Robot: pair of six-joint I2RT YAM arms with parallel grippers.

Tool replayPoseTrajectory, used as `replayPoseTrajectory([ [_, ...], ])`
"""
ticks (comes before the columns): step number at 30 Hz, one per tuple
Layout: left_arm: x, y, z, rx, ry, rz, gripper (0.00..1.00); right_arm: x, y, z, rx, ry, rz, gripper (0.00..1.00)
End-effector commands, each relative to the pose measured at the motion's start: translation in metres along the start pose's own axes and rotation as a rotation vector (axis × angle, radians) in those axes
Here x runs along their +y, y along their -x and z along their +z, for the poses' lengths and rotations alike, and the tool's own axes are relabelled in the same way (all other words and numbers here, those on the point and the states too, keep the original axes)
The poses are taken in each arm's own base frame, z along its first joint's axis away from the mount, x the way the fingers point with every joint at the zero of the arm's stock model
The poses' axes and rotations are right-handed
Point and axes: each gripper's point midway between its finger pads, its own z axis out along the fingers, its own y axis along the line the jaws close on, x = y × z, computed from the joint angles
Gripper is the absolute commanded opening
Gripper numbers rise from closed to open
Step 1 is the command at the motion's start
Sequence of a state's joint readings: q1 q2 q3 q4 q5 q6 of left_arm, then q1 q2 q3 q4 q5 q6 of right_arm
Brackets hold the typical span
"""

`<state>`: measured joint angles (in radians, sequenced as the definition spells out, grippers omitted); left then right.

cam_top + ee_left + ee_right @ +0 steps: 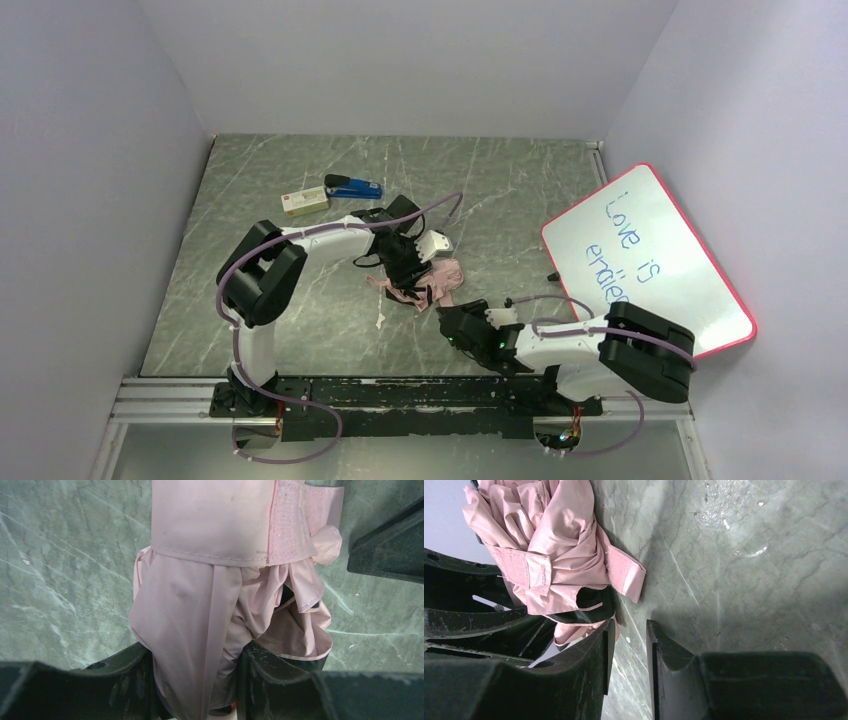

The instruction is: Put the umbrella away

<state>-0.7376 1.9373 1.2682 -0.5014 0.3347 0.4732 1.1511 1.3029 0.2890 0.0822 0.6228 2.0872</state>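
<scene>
The pale pink umbrella lies bunched on the grey marble tabletop near the middle. My left gripper is over its left part, shut on a fold of the pink fabric, which fills the space between both fingers. A flat strap with a velcro patch crosses the top of the bundle. My right gripper sits low on the table just in front of the umbrella. Its jaws stand a narrow gap apart with only bare table between them. The strap end lies just beyond them.
A blue stapler and a small cream and red box lie behind the left arm. A red-framed whiteboard leans against the right wall. A small white object sits just in front of the umbrella. Walls close in on three sides.
</scene>
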Motion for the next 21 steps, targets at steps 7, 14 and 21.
replayPoseTrajectory([
  [7, 0.023, -0.053, 0.013, 0.187, 0.115, -0.028, 0.05, -0.075, 0.064, 0.010, -0.253, -0.189, 0.345, 0.34],
  [14, 0.023, -0.054, 0.012, 0.189, 0.116, -0.029, 0.05, -0.077, 0.073, 0.015, -0.304, -0.207, 0.309, 0.35],
  [21, 0.023, -0.053, 0.012, 0.188, 0.112, -0.029, 0.05, -0.073, 0.085, 0.018, -0.341, -0.206, 0.278, 0.36],
])
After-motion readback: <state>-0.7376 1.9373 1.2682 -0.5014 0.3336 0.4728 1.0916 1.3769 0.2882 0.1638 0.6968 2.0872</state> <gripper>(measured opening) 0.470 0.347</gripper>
